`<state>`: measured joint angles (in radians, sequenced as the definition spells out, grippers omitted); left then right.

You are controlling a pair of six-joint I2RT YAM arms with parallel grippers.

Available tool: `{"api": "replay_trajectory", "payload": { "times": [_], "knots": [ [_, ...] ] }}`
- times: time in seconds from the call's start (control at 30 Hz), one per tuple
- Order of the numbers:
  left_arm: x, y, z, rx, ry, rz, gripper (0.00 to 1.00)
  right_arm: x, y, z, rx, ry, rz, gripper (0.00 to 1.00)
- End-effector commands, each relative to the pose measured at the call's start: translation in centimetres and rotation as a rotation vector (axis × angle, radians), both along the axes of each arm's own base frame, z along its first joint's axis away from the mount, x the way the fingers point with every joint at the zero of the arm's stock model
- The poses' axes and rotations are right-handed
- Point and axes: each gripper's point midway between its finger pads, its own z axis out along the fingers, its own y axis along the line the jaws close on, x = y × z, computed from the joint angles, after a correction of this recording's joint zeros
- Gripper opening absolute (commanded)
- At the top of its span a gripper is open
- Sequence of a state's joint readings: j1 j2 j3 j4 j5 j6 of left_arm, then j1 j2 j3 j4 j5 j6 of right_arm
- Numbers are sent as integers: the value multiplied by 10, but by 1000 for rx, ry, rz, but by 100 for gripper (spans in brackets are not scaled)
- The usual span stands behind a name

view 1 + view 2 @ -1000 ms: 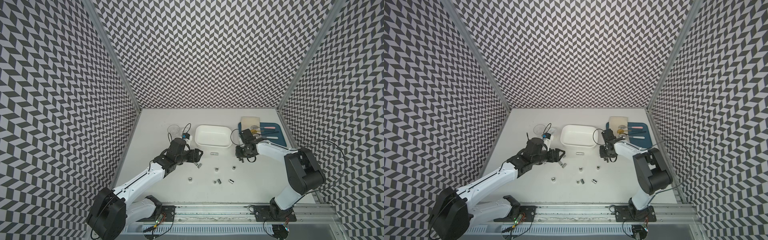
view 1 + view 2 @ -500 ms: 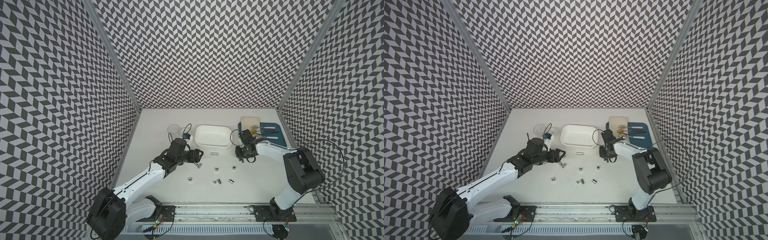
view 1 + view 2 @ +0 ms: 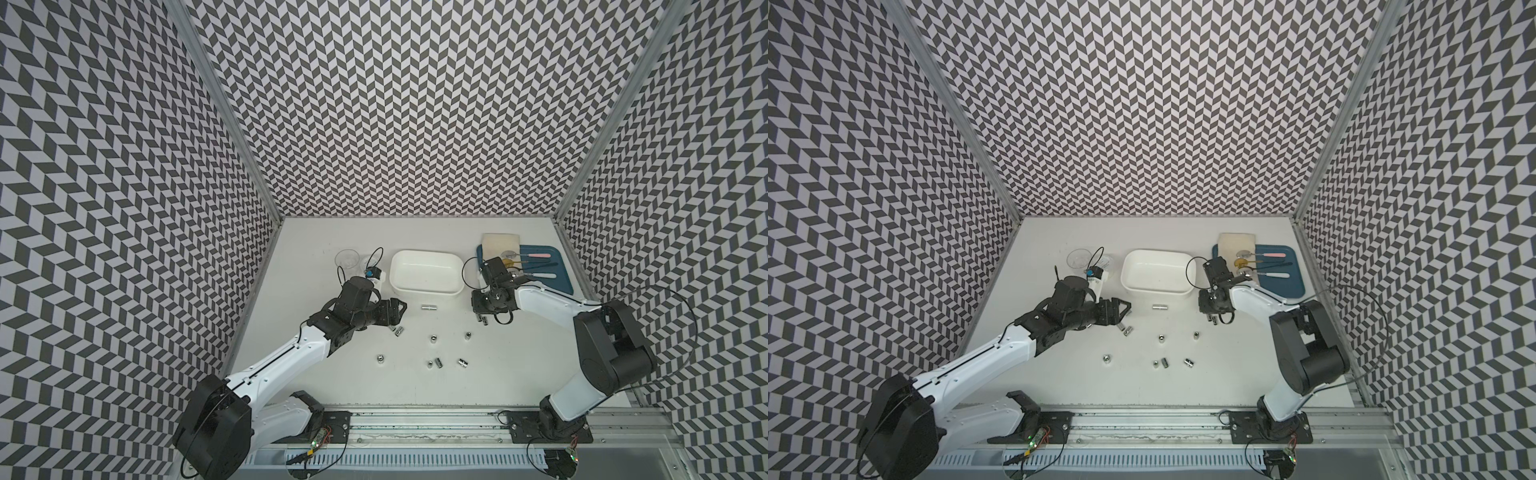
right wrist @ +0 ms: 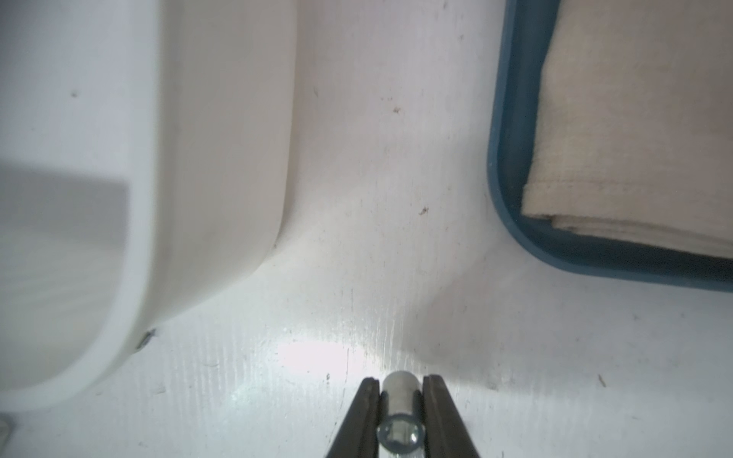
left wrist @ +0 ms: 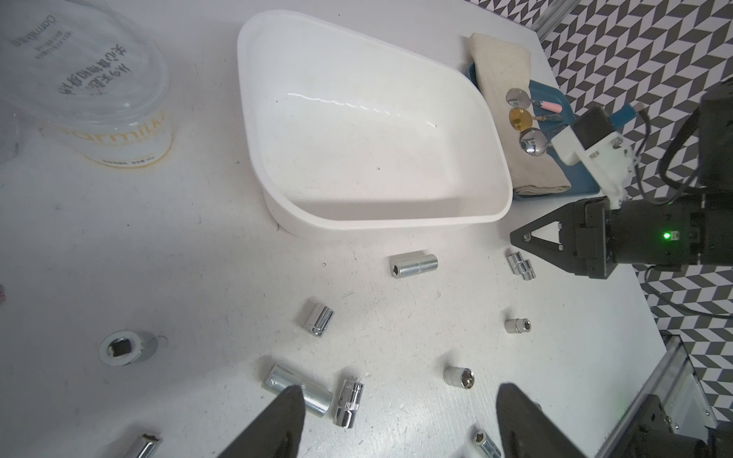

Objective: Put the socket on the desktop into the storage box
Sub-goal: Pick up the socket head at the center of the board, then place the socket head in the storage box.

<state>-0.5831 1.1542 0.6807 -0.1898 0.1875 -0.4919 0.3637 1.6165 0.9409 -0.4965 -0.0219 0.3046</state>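
Note:
Several small chrome sockets lie scattered on the off-white desktop (image 3: 415, 395), among them a long one (image 3: 429, 307) in front of the white storage box (image 3: 424, 289). My right gripper (image 3: 484, 319) (image 4: 400, 386) is down at the desktop just right of the box's near corner, shut on a socket (image 4: 400, 412) held lengthwise between its fingers. My left gripper (image 3: 397, 309) (image 5: 398, 396) hovers open over a pair of sockets (image 5: 349, 402) left of the box, holding nothing. The box (image 5: 396, 222) (image 4: 222, 158) has nothing in it.
A blue tray (image 3: 561, 286) with a folded cloth (image 3: 500, 243) and small tools sits at the back right, close to my right wrist. A clear cup (image 3: 347, 259) and its lid stand left of the box. Chevron walls close three sides.
My right gripper's jaws have come together on the socket beside the box. Both arms have stayed almost in place.

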Motion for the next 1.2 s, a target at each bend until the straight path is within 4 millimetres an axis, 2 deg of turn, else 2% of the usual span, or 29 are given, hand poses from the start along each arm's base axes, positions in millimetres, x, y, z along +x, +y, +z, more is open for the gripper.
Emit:
{"api": "replay_trajectory", "payload": {
  "times": [0.0,0.17,0.3,0.47,0.67,0.8,0.97,1.17],
  "knots": [
    [-3,3,-4,17,6,12,79,13,7,35,35,-89,-1,21],
    [-2,7,-4,23,0,30,79,22,14,68,66,-153,7,21],
    [-3,10,-6,27,10,46,79,33,29,92,90,-195,33,21],
    [-5,16,-10,32,18,76,79,53,50,103,101,-217,62,21],
    [-9,27,-13,45,22,121,79,73,76,91,115,-202,99,21],
    [-10,31,-11,48,18,131,79,81,90,71,120,-167,123,21],
    [-11,32,-11,51,20,135,79,87,98,49,109,-132,131,22],
    [-11,33,-13,55,25,137,79,91,101,35,101,-109,140,24]
  ]
}}
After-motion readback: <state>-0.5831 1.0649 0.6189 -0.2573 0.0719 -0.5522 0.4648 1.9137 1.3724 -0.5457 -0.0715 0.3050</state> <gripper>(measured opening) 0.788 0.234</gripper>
